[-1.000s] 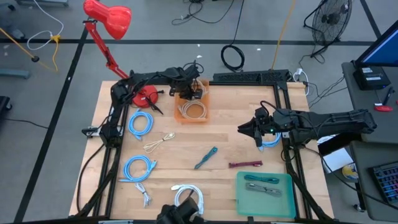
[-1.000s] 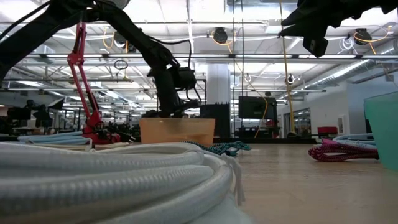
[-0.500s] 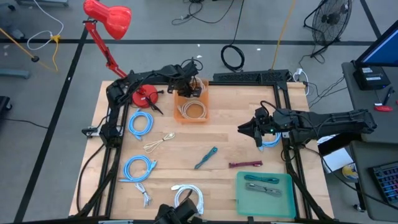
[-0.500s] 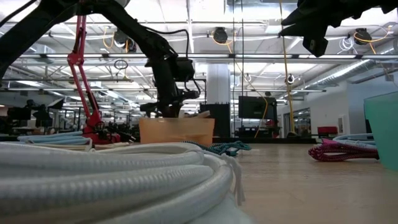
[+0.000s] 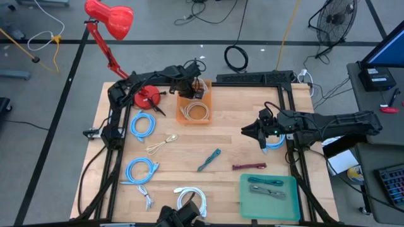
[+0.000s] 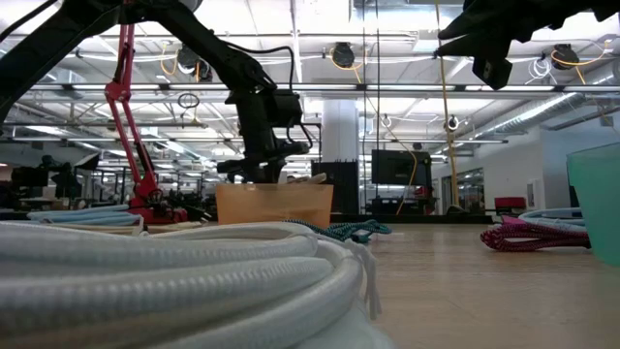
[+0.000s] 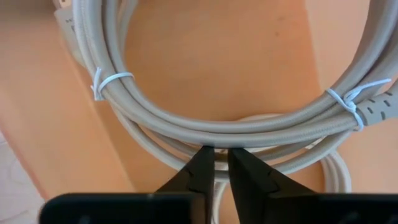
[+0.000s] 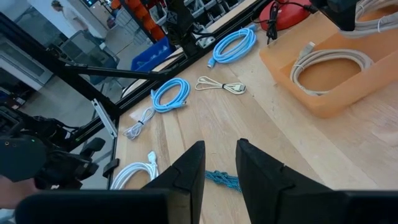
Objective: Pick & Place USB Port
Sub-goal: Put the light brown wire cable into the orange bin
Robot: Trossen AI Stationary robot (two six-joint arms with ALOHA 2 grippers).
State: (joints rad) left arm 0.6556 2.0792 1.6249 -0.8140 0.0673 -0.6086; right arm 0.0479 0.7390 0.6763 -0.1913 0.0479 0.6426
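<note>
I inspected all four views and find no legible text, label, brand, number or sign on any surface; nothing readable stands on the table, the bins or the cables; the screen at the edge of the high view and the dark panel in the room behind show no characters that I can make out.
</note>
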